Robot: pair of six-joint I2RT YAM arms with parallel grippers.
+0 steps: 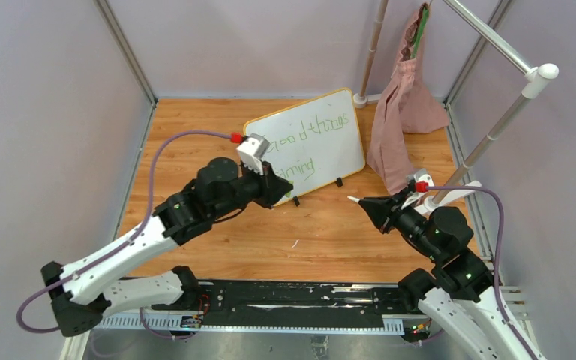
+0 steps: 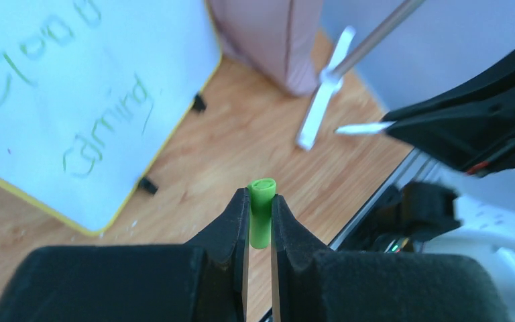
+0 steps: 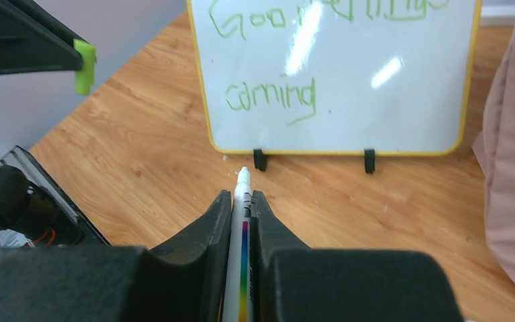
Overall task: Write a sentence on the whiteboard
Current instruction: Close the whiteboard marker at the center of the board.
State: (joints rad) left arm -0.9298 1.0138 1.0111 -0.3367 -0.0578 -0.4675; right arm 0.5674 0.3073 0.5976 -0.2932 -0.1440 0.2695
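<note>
- Surface [image 1: 322, 240]: wooden; it carries the whiteboard [image 1: 311, 139] at the far middle, propped on two small black feet and leaning back, with its face toward the arms.
- Whiteboard, condition: green writing fills the upper line and the start of a second. The lower right of the face is bare.
- Whiteboard, handling (judgement): light, stiff and smooth-faced. On such small feet it could slide or tip back under a firm push. If it must be steadied, hold it by the yellow frame edge, since the ink would smear.
- Right fingers [image 3: 214, 221]: clenched on a white marker [image 3: 243, 201]. Its tip points at the board's lower edge near the left foot, well apart from it.
- Left fingers [image 2: 231, 228]: clamped on a green cap [image 2: 262, 213], near the board's lower left corner and not touching it.
</note>
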